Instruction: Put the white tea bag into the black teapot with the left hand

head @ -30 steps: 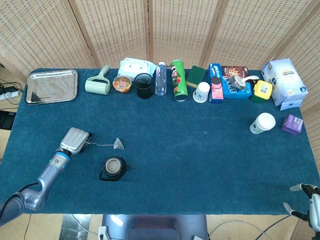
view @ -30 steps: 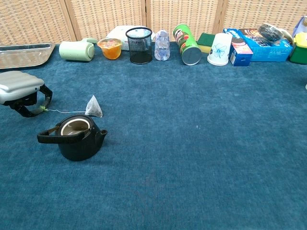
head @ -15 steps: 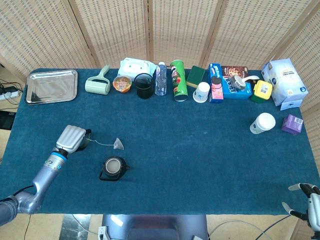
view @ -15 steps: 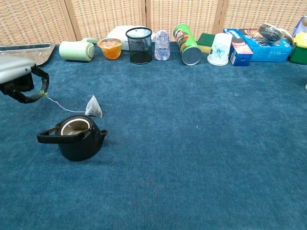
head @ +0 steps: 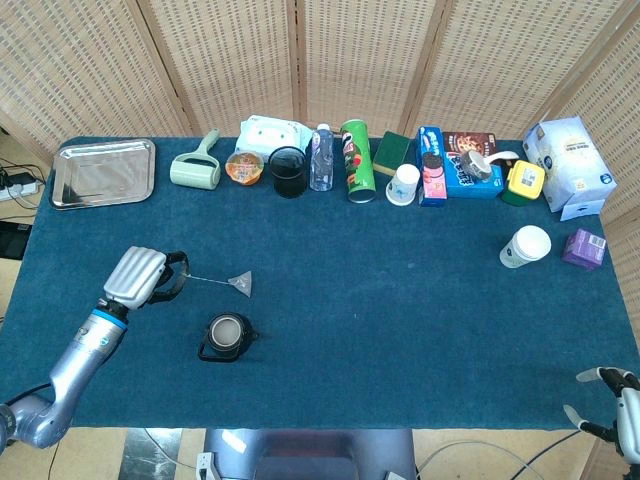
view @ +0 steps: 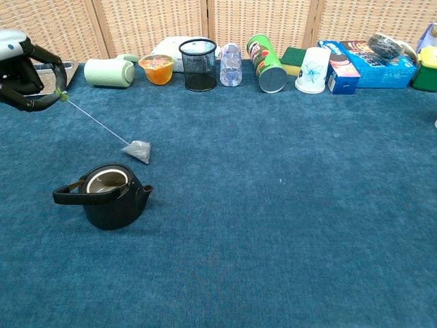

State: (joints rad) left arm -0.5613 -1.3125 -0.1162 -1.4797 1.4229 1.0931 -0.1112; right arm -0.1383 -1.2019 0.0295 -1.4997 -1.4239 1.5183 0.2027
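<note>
Now the left hand point(view: 24, 68), at the upper left of the chest view, is pinching the string of the white tea bag point(view: 138, 151), which is lying just beyond and right of the black teapot point(view: 106, 196) on the bench point(view: 287, 225). At the lower right corner of the head view, the right hand point(head: 612, 402) is showing spread fingers and holding nothing.

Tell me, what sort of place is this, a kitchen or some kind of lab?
Likely a robot test room, not a kitchen: woven screens wall off a blue-clothed table, assorted groceries line its far edge, and a robot's left hand holds a tea bag by its string.
</note>
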